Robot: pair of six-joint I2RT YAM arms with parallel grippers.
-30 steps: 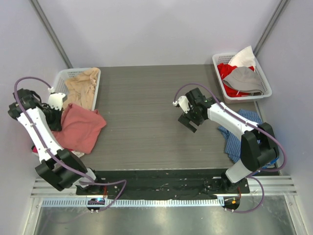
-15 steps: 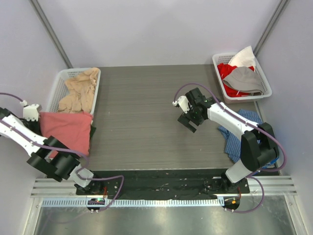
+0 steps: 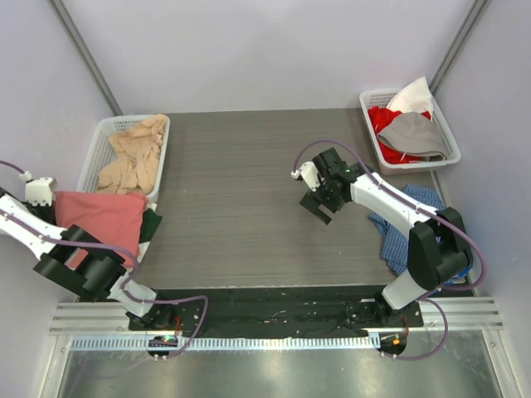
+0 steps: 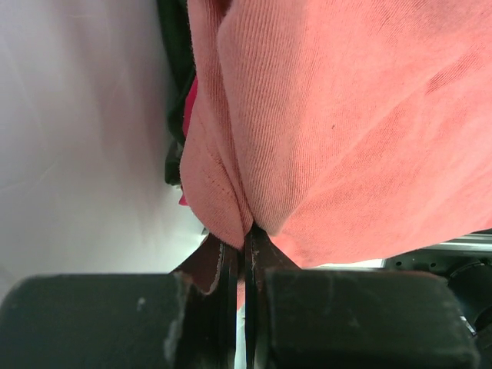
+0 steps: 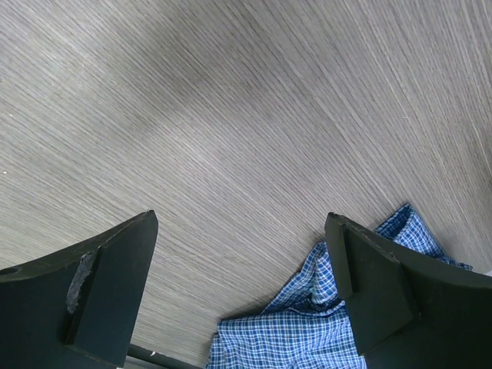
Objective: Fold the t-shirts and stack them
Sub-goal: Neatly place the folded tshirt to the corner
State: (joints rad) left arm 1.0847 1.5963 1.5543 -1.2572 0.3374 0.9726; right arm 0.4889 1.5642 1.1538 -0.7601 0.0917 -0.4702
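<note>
While the left gripper is clenched on one edge of the salmon shirt off the table's left side, the cloth spreads right from it, with the right gripper spread wide and empty, well apart over mid-table.

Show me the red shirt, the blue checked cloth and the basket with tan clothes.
salmon-red t-shirt [image 3: 104,220]: top view, middle of the cloth
blue checked cloth [image 5: 292,338]: right wrist view, crumpled near part
left basket [image 3: 95,149]: top view, its left wall

Top camera looks down on the whole table; right wrist view shares it, close-up.
</note>
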